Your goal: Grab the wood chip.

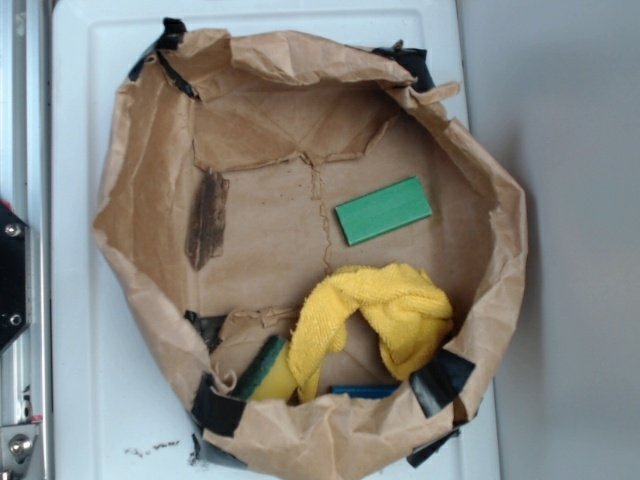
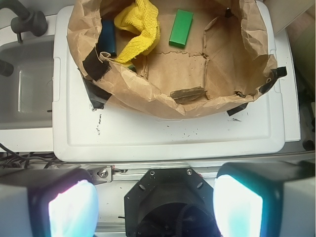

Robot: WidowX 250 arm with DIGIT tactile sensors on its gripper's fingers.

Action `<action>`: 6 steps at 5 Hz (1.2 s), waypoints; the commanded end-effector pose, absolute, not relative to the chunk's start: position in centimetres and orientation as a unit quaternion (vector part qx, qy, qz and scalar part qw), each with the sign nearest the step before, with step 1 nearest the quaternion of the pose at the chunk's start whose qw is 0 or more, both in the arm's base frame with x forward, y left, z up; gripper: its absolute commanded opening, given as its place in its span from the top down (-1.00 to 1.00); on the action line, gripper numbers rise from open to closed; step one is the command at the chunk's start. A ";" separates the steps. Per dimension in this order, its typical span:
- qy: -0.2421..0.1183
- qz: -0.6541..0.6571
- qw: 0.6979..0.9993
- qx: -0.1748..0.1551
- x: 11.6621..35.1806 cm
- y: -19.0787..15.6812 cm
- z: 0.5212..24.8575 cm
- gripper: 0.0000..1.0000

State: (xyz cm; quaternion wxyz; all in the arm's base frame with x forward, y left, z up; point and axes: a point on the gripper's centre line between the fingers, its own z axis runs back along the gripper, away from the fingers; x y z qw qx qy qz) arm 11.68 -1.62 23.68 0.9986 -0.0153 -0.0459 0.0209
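- Wood chip [image 1: 207, 218]: thin dark-brown sliver, rough, tapered ends; lies flat on the floor of the paper bag, hard against its crumpled wall. In the wrist view the wood chip [image 2: 188, 95] sits just behind the bag's near rim, ahead of the fingers and a little toward the right-hand one.
- Long axis: crosswise in the wrist view, running roughly along the line from one finger to the other. Judgement: the wrist would likely need a turn so the pads close across the narrow width.
- Gripper [image 2: 155, 207]: two pale pads at the bottom of the wrist view, spread wide, nothing between them. It stands well apart from the chip, outside the bag, short of the white tray.
- Paper bag [image 1: 300, 60]: brown, rolled down, fixed with black tape patches [image 1: 440, 380]. The near rim stands between fingers and chip.
- Green block [image 1: 383, 210]: smooth rectangle, farther from the fingers than the chip.
- Yellow towel [image 1: 375, 315]: bunched, at the far left from the fingers.
- Sponge [image 1: 265, 370]: green and yellow, partly under the towel.
- White tray [image 2: 173, 138]: bears the bag.
- Writing, brands: none legible.
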 end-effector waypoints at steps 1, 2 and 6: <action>-0.046 0.021 0.999 -0.015 11.7 -1.6 23.7 -1.00; -0.045 0.094 0.995 -0.007 16.7 -2.7 22.3 -1.00; -0.060 0.267 0.961 0.045 24.9 0.6 18.5 -1.00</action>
